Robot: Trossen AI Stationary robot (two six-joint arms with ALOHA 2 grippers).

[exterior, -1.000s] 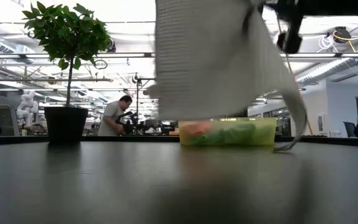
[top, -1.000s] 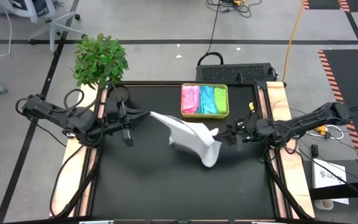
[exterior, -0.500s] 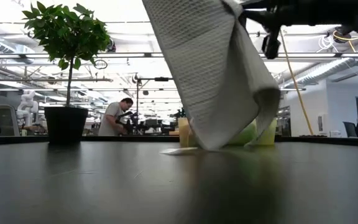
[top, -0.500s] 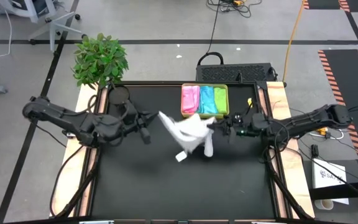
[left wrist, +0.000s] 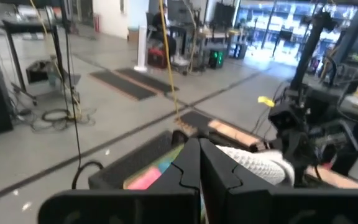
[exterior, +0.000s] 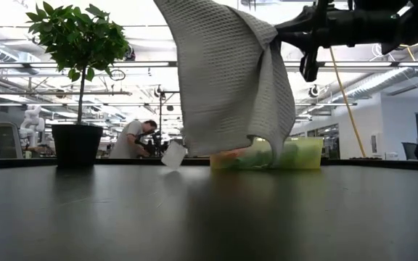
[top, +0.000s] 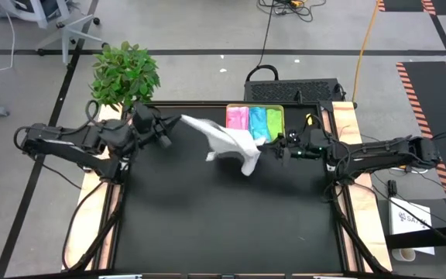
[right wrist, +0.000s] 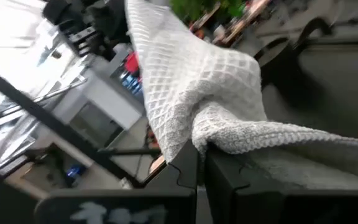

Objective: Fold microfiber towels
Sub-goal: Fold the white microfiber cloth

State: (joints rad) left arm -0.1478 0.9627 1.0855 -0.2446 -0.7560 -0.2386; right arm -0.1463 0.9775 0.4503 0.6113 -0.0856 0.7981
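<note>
White towel (top: 227, 141) hangs in the air between the two grippers, bumpy like a waffle and droopy. Left gripper (top: 173, 127) pinches one corner tight. Right gripper (top: 272, 149) pinches the other. Tray (top: 255, 108) sits just behind with pink, blue and green towels.

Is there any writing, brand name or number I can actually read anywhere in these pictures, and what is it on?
None can be read.
White sheet on the floor right of the table: dark printing, too small to read.
White towel, tray: no lettering visible.
Right gripper: white marks, too unclear to read.
</note>
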